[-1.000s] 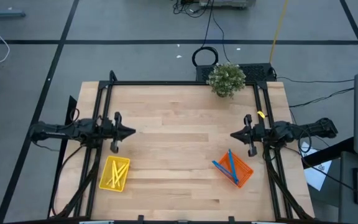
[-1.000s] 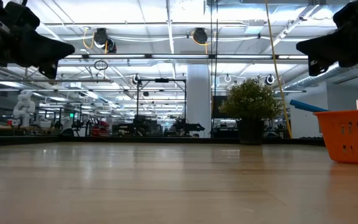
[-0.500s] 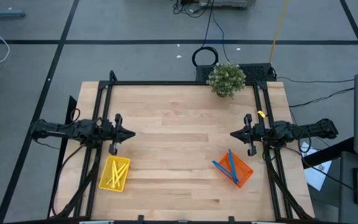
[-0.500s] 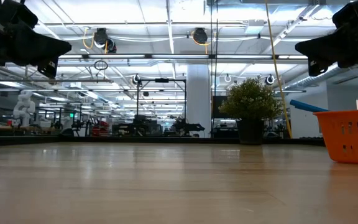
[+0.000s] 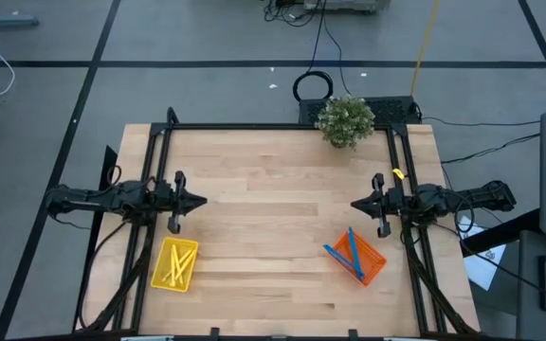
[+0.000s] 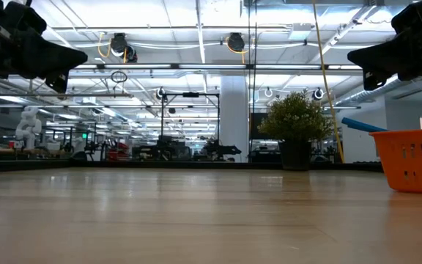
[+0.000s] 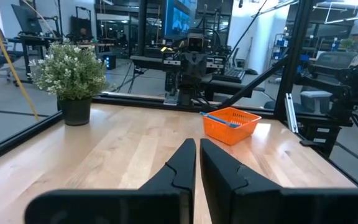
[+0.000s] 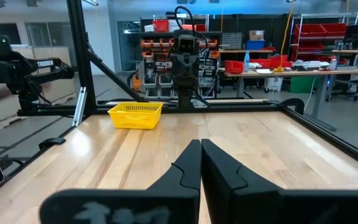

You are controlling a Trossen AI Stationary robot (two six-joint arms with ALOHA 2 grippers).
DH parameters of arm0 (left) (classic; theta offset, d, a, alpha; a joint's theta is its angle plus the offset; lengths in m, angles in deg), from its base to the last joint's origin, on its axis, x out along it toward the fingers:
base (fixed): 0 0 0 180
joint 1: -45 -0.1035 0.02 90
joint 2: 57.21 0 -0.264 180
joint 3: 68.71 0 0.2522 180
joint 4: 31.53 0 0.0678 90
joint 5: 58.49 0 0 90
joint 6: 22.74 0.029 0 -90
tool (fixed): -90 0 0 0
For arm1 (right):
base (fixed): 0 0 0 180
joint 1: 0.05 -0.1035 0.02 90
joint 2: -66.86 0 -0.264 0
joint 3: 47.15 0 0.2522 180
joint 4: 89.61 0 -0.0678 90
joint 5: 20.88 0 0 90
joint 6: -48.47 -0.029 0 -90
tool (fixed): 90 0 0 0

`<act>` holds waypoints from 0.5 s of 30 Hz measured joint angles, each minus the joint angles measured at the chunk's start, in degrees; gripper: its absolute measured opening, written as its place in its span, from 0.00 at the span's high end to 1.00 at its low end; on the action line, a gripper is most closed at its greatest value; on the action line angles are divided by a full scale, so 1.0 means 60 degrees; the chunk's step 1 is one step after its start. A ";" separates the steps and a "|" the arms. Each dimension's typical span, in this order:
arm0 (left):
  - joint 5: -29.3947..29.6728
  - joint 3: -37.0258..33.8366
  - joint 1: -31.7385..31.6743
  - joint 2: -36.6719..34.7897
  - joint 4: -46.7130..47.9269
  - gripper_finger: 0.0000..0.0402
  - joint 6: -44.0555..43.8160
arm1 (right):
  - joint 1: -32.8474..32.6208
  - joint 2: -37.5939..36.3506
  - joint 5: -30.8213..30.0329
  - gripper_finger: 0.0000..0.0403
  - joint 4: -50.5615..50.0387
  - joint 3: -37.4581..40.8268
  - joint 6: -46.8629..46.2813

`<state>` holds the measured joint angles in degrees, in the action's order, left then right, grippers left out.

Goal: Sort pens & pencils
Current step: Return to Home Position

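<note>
Contents show best from overhead: pens (image 5: 353,254) lie in orange basket (image 5: 375,262), forward of potted plant (image 5: 345,120); pencils (image 5: 176,263) fill yellow basket (image 5: 159,281), farther from plant, toward left arm. Low view gives just one pen end above orange rim. Left gripper (image 5: 200,201) and right gripper (image 5: 354,204) hang either side of plant, fingers (image 7: 182,165) pressed together, empty.

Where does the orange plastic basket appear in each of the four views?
High view: orange plastic basket on the table's right side, low in the picture.
Low view: at the right edge.
Left wrist view: right of centre, across the table.
Right wrist view: not in it.
Shared landmark: green potted plant, except right wrist.
</note>
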<state>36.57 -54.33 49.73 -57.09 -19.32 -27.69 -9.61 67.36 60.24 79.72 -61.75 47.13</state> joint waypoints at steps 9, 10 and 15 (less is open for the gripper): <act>0.0007 -0.0017 0.0000 0.0000 -0.0268 0.94 0.0000 | 0.0000 0.0007 -0.0004 1.00 0.0011 0.0000 0.0014; 0.0007 -0.0017 0.0000 0.0000 -0.0276 0.94 0.0000 | 0.0000 0.0007 -0.0004 1.00 0.0011 0.0000 0.0014; 0.0007 -0.0017 0.0000 0.0000 -0.0304 0.94 0.0000 | 0.0000 0.0007 -0.0004 1.00 0.0015 0.0000 0.0014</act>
<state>36.61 -54.43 49.73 -57.09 -21.15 -27.69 -9.61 67.40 60.22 79.81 -61.75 47.21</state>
